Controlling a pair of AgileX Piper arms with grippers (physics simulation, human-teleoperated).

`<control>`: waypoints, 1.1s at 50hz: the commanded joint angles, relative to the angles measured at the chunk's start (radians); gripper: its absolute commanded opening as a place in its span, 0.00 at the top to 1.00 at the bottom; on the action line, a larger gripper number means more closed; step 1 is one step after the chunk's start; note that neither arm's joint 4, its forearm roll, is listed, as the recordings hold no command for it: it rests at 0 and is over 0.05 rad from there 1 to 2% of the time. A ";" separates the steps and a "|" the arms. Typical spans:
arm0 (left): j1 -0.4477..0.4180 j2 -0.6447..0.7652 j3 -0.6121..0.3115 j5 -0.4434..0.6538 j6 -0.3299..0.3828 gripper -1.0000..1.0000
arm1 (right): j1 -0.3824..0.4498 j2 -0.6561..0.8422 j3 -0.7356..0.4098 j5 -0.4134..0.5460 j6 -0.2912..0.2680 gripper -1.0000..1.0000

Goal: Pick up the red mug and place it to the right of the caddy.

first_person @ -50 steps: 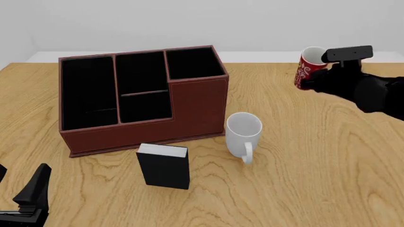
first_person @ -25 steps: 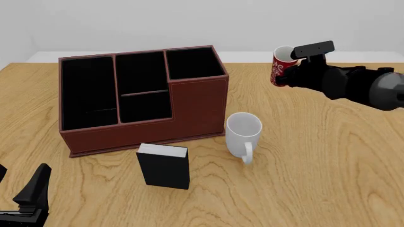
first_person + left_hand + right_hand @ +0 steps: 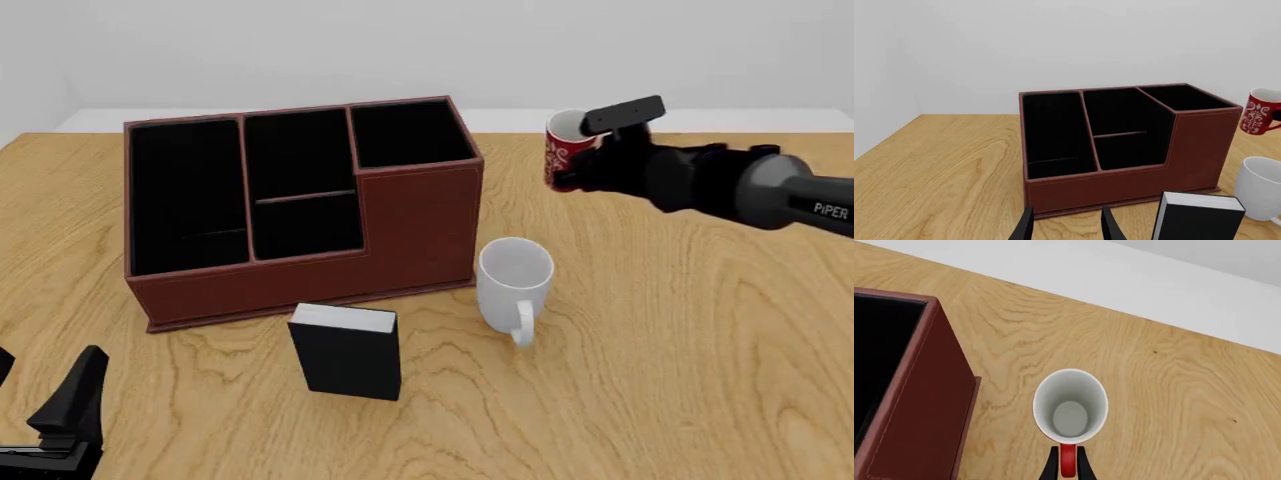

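white mug (image 3: pixel 514 276): upright on surface, handle toward camera | black box with white top (image 3: pixel 347 351): standing upright, near left of white mug, apart from it | surface (image 3: pixel 667 380): light wood grain | backdrop: plain pale wall

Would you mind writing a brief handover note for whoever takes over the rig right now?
Right claw: shut on the red mug's handle, holding the red mug upright in the air, to the right of the caddy near its taller end.
Left claw: open, empty, low at the near left of the table.
Done: mug picked up and carried toward the caddy.
Left: lower it onto the bare table right of the caddy, clear of the white mug, then release and back away.
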 commanded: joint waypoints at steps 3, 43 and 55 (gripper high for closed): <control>0.000 0.000 0.000 0.000 0.000 0.00 | 0.028 0.020 -0.027 0.001 0.010 1.00; 0.000 0.000 0.000 0.000 0.000 0.00 | 0.091 0.124 -0.083 -0.001 0.027 1.00; 0.000 0.000 0.000 0.000 0.000 0.00 | 0.097 0.138 -0.065 -0.015 0.035 1.00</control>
